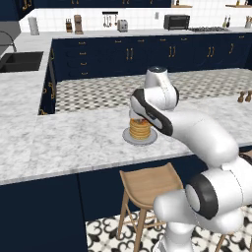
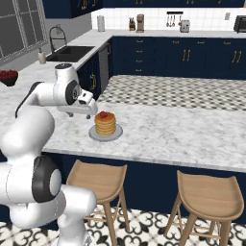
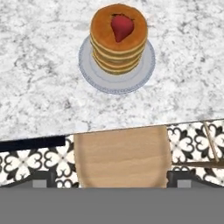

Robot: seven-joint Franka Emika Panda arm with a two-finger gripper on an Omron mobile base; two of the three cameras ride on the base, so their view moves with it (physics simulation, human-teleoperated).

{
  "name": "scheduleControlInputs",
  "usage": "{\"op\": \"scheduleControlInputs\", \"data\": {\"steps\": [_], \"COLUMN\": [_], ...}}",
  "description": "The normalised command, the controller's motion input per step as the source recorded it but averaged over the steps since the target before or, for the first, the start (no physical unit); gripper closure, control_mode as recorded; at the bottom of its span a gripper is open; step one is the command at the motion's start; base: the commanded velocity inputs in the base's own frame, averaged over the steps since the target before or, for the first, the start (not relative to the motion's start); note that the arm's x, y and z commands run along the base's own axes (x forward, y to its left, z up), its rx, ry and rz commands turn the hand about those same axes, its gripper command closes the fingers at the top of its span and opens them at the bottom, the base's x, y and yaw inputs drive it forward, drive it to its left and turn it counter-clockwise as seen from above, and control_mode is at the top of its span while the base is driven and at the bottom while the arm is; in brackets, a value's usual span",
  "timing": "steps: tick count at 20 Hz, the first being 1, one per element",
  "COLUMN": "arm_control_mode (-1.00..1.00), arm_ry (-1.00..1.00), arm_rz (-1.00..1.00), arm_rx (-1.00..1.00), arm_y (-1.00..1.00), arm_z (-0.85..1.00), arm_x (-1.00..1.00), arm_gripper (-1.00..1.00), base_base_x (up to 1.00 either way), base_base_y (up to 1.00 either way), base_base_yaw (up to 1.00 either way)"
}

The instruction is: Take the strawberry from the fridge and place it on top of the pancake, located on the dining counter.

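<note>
Two dark fingertips [image 3: 43, 178] stand wide apart at the bottom corners of the hand view, spread to their full reach with nothing between them. The gripper [image 3: 107, 179] looks down along its fingers at a round wooden stool [image 3: 121, 155], whose seat lies directly between and just beyond the tips, over a patterned black-and-white floor. Farther out from the fingers runs the edge of the dining counter [image 3: 39, 96], its marble top reaching away from them. On that top, well beyond the tips and roughly in line with the gap between them, sits the pancake [image 3: 118, 41], a short golden-brown stack on a round grey plate [image 3: 146, 70]. The strawberry [image 3: 122, 26] rests on top of the stack, near its middle, apart from both fingers. In the right base view the strawberry [image 2: 103, 115] shows as a red spot crowning the pancake [image 2: 105, 125], with the white hand just beside the stack on its sink-ward side and clear of it. In the left base view the arm's dark-banded wrist stands in front of the top of the pancake [image 1: 140, 129], so the fruit cannot be made out there; the plate [image 1: 129, 138] lies near the stool-side edge of the dining counter [image 1: 74, 142], above a stool [image 1: 147, 184].
</note>
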Motion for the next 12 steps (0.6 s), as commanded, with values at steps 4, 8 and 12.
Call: {"op": "scheduleControlInputs", "data": {"steps": [4,8,12], "arm_control_mode": [-1.0,-1.0,-1.0], "arm_ry": [0.07,0.06,0.01], "arm_rz": [0.16,0.14,0.08], "arm_rx": [-0.11,-0.07,-0.01], "arm_y": [0.78,0.59,0.3], "arm_z": [-0.22,-0.64,-0.49], "arm_x": [-0.21,-0.19,-0.31], "arm_gripper": [-1.0,-1.0,-1.0], "base_base_x": [0.0,0.0,0.0], "base_base_y": [0.0,0.0,0.0], "base_base_yaw": [0.0,0.0,0.0]}}
